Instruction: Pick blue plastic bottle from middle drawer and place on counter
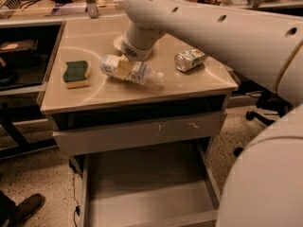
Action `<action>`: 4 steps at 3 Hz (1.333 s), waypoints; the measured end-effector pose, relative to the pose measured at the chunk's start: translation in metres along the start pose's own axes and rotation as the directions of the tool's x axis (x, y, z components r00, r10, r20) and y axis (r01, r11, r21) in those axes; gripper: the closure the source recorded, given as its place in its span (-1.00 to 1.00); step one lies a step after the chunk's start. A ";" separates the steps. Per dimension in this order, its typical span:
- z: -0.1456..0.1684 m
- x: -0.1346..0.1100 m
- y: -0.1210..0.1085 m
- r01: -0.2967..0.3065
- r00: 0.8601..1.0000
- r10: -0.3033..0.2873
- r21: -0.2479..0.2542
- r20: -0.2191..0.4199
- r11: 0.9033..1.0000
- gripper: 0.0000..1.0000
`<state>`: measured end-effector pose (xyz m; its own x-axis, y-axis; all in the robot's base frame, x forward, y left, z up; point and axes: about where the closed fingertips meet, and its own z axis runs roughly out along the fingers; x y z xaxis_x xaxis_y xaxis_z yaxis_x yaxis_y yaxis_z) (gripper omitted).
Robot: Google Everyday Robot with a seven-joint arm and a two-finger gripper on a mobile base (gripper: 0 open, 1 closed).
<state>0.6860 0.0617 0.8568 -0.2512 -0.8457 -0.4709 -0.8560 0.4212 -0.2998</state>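
Camera view, single.

- Gripper sits over the counter near its middle and is clamped across the bottle's waist. One tan pad shows on the near side.
- Bottle is in the gripper, lying nearly flat with its cap end toward the can. It is low over the counter, but contact with the surface cannot be told.
- Drawer stands wide open below, with no bottle in it.

Risks, as judgement:
- The bottle is round and on its side. If let go before it rests, it may roll toward the front edge and drop into the drawer or onto the floor.
- If it rolls the other way, it may knock the can.
- A pad that sticks on opening would drag the bottle as the arm lifts.
- The sponge is well apart, so the risk to it is low.

Count:
- Bottle: 1
- Can: 1
- Sponge: 1
- Pale dish behind the wrist: 1, partly hidden
- Open drawer: 1
- Scratched drawer front above it: 1
- Gripper: 1
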 end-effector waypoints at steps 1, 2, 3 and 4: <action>0.015 -0.009 0.005 0.004 1.000 -0.004 -0.036 0.005 0.999 1.00; 0.025 -0.013 0.009 0.010 1.000 -0.009 -0.079 0.014 0.997 1.00; 0.025 -0.013 0.009 0.011 1.000 -0.010 -0.080 0.015 0.997 0.62; 0.025 -0.013 0.009 0.011 1.000 -0.010 -0.080 0.015 0.997 0.16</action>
<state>0.6929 0.0851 0.8394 -0.2362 -0.8447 -0.4802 -0.8922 0.3843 -0.2372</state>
